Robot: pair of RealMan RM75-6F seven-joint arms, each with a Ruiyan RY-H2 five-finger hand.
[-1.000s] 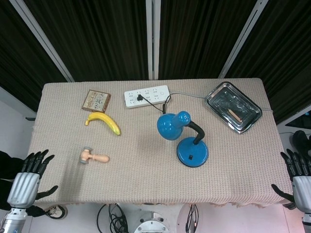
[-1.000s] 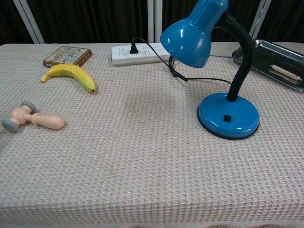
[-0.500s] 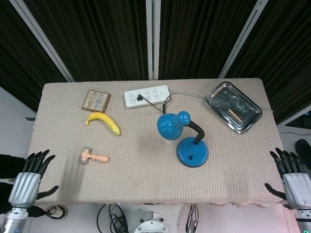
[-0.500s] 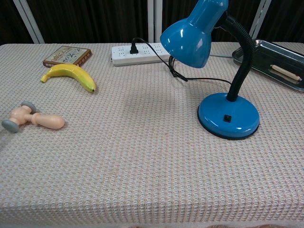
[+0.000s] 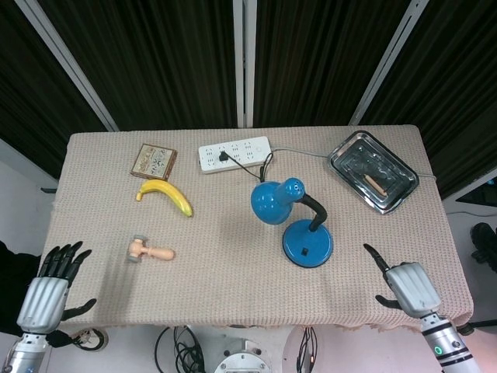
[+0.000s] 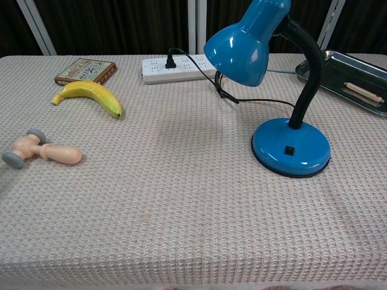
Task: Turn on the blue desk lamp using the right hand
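My right hand [image 5: 410,288] hovers over the bench's [image 5: 233,287] near right edge, one finger pointing, holding nothing; whether the rest are curled I can't tell. My left hand [image 5: 48,289] hangs off the near left corner, fingers spread, empty. Ahead sits the blue desk lamp [image 5: 293,223], switch [image 6: 290,151] facing me, base mid-right. Beyond, its cord reaches the power strip [image 5: 234,154].

Dark curtains [image 5: 155,54] with pale slanted posts [image 5: 66,66] hang behind the beige-clothed table [image 5: 225,295].
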